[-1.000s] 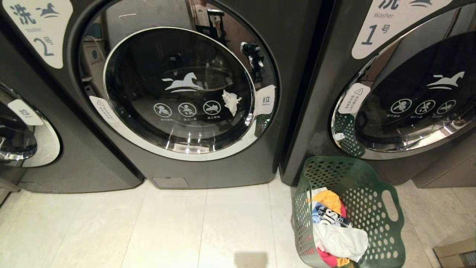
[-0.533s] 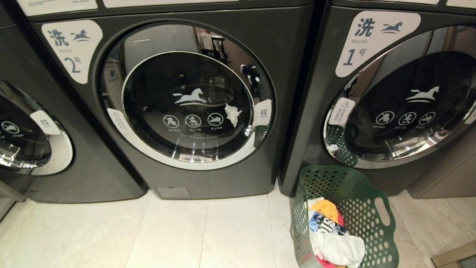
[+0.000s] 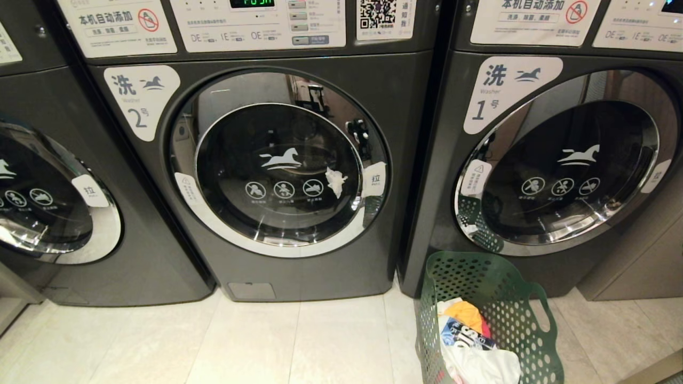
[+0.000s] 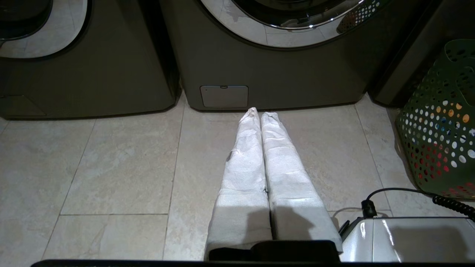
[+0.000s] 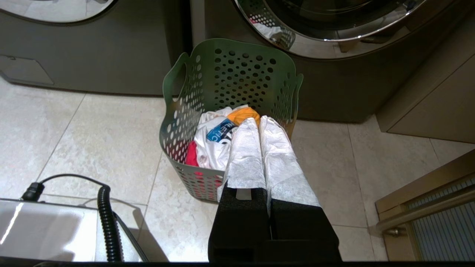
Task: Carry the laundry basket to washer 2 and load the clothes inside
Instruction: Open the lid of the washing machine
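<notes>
Low in each wrist view, the left hand (image 4: pixel 259 111) and right hand (image 5: pixel 258 120) are pressed together, holding nothing. The green basket (image 3: pixel 525 298) with clothes (image 3: pixel 469 341) sits lower right on the floor. Behind, center, washer 2 (image 3: pixel 277 176) is closed.

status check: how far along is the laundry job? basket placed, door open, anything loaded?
Early. Done: the laundry basket stands on the floor, but in front of washer 1, beside washer 2, not before it. In hand: nothing; the left claw and right claw are both shut and empty. Left: washer 2's door is closed, and the clothes all lie in the basket.
</notes>
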You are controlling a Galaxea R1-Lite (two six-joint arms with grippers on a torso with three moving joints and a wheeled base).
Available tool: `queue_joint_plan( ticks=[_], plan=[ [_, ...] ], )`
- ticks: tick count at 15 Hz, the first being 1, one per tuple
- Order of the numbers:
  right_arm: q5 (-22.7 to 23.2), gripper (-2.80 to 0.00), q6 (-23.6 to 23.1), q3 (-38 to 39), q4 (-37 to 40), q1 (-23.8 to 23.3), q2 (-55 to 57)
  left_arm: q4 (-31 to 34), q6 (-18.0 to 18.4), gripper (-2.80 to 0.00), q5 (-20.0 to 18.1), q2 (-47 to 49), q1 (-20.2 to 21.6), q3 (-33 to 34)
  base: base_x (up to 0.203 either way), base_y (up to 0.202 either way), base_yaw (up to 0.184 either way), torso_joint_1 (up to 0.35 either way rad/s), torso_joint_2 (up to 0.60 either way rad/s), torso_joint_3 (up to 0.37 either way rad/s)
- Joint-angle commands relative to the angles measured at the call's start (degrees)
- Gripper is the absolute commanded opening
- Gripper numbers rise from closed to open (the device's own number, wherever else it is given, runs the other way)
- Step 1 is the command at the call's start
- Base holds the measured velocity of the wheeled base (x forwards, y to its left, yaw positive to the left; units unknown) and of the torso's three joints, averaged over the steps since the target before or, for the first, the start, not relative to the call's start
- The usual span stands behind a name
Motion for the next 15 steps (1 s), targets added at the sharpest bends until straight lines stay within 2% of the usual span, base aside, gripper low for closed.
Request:
queue_joint_plan(
  ticks=[1, 12, 15],
  plan=[
    [0.0, -2.80, 0.0, -0.1, 0.2, 0.0, 0.1, 0.1, 0.0, -2.80, -0.1, 0.0, 0.0, 0.1, 0.000, 0.000, 0.000, 0.004, 0.00, 0.043],
    [0.0, -2.80, 0.1, -0.1, 0.2, 0.0, 0.1, 0.1, 0.3, -2.80, -0.1, 0.0, 0.0, 0.1, 0.000, 0.000, 0.000, 0.000, 0.00, 0.007],
    [0.0, -2.80, 0.0, -0.1, 0.2, 0.0, 0.1, 0.1, 0.3, -2.80, 0.0, 0.0, 0.0, 0.0, -0.001, -0.141, -0.003, 0.006, 0.00, 0.002]
  ],
)
